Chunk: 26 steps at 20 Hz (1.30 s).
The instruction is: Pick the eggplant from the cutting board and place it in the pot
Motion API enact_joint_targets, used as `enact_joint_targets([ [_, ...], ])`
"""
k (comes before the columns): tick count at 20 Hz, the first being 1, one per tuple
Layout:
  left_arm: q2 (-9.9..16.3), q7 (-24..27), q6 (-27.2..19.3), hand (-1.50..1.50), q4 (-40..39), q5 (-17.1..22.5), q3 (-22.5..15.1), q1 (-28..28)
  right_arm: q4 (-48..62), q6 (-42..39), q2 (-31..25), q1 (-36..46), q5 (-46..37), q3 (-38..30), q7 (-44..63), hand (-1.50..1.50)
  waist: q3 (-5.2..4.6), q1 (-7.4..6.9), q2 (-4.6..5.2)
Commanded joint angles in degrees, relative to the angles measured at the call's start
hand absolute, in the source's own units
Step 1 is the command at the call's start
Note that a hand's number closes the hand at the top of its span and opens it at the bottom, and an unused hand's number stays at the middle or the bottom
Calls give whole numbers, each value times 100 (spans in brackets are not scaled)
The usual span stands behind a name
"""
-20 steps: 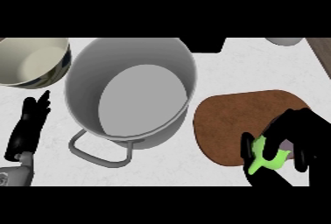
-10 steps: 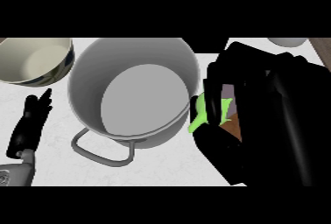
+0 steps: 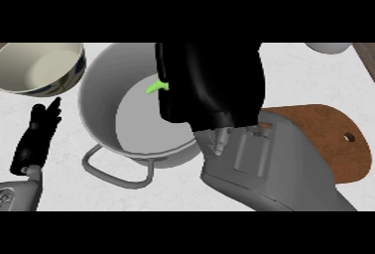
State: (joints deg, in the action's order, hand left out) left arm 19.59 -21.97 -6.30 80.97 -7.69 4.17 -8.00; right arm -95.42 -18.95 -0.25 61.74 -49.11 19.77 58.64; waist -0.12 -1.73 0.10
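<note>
White speckled counter (image 3: pixel 307 79) from the head view. I see the grey pot (image 3: pixel 110 94) sitting left of centre, its wire handle (image 3: pixel 117 173) pointing toward me. The brown cutting board (image 3: pixel 326 134) is on the right, mostly covered by my right forearm (image 3: pixel 271 168).

Right hand (image 3: pixel 209 79) is over the pot's opening, back of the hand facing the camera. Only a small bright green bit of the eggplant (image 3: pixel 156 88) sticks out at the hand's left edge, above the pot's interior. The fingers are hidden under the hand, so I cannot tell from here how they sit around it.

Left hand (image 3: pixel 36 139) rests at the left edge beside the pot, fingers straight and pointing up, touching nothing.

A cream bowl with a dark rim (image 3: pixel 40 67) is top left, just beside the pot. A white object (image 3: pixel 330 47) is cut off at the top right.
</note>
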Motion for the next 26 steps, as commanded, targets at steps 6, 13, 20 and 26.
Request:
enact_joint_targets([
  [6, -131, 14, -92, 0, -50, -173, -81, -108, 2166, 1677, 24, 9, 1012, 144, -9, 150, 4, -60, 49],
  [13, -66, 10, 68, 0, -44, -98, 7, -2, 2403, 3548, 25, -162, 2000, 973, -244, -150, 8, -97, 28],
  [20, -30, 62, 98, 0, 58, -77, 70, 43, 2521, 5240, 25, -213, 2027, 169, -1115, -150, 14, -19, 29],
  [26, 120, 77, 286, 0, 109, 150, 352, 282, 1728, 5635, -182, -871, 1608, -290, -1291, -150, 14, 174, -25],
])
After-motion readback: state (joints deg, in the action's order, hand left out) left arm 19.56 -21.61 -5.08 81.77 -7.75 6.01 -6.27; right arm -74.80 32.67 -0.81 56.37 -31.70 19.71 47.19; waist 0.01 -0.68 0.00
